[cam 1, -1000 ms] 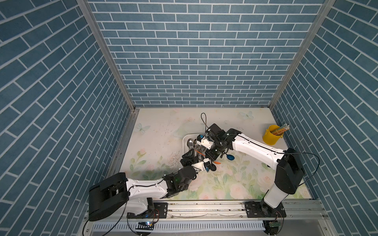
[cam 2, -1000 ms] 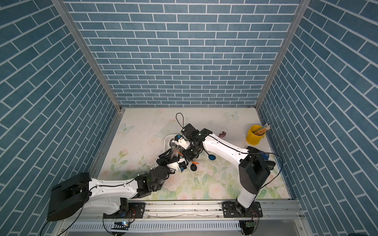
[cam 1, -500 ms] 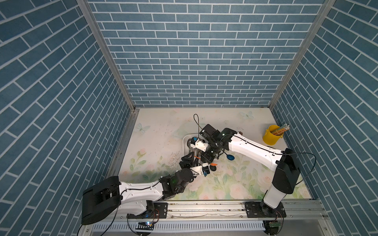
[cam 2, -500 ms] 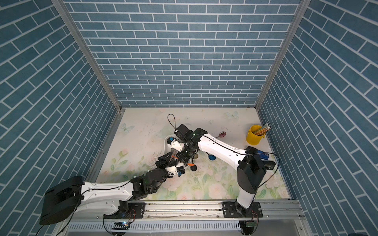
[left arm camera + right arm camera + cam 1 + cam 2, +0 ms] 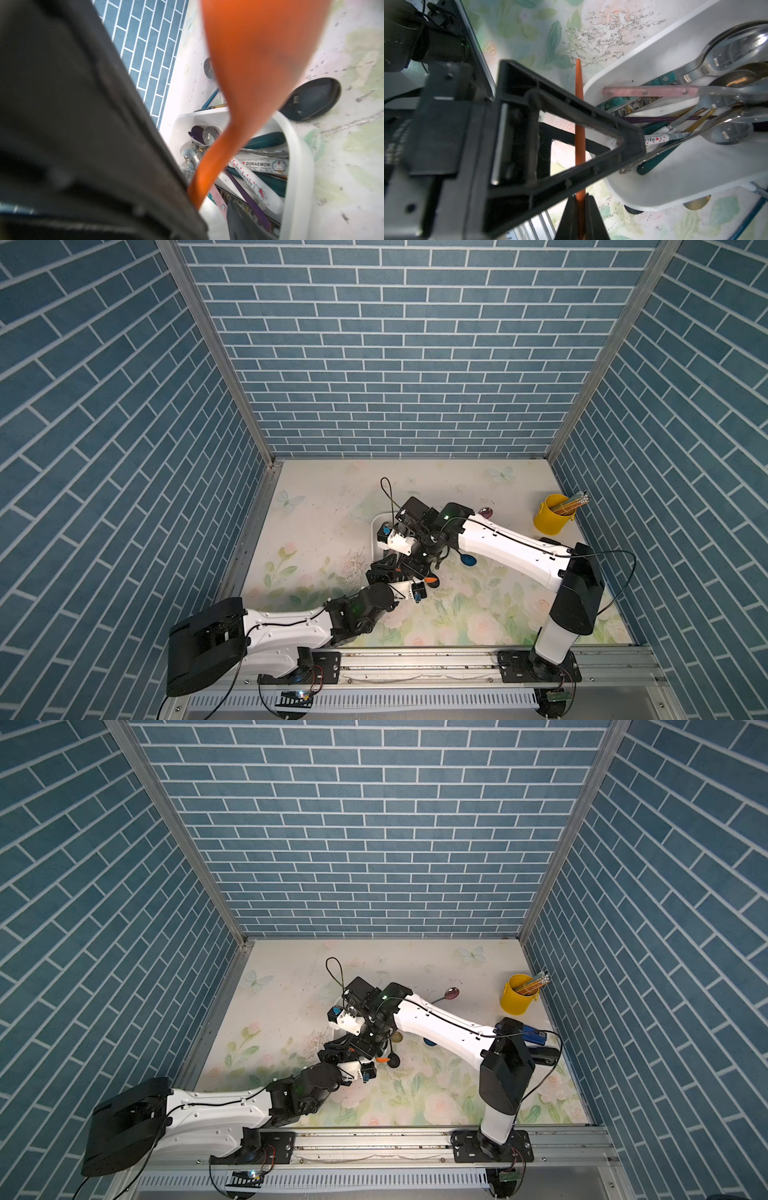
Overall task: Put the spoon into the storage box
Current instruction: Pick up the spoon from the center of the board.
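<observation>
The floral table (image 5: 478,614) carries everything. Near its middle both arms meet at the end of the storage box (image 5: 685,166) nearest their bases. This white, low-walled tray is crowded with steel spoons (image 5: 737,47) and patterned handles, and it lies just ahead of the left pincer (image 5: 384,568) and just beside the right pincer (image 5: 580,202). The right pincer is clenched on the handle of the orange spoon (image 5: 259,52), grasping it between its two black fingers. The left pincer stands released, with its fingers spread either side of that same handle. One triangular finger (image 5: 571,108) crosses in front of it, and the left wrist view shows a gap between the handle and the other finger. The spoon is outside the box, just beside its rounded corner, with the handle tip reaching past the left pincer. A black spoon (image 5: 311,97) lies on the table beside the box, near the right pincer. A blue spoon (image 5: 468,560) lies beside the right forearm, back from that pincer. A yellow cup (image 5: 552,518) of pencils stands well apart from both.
</observation>
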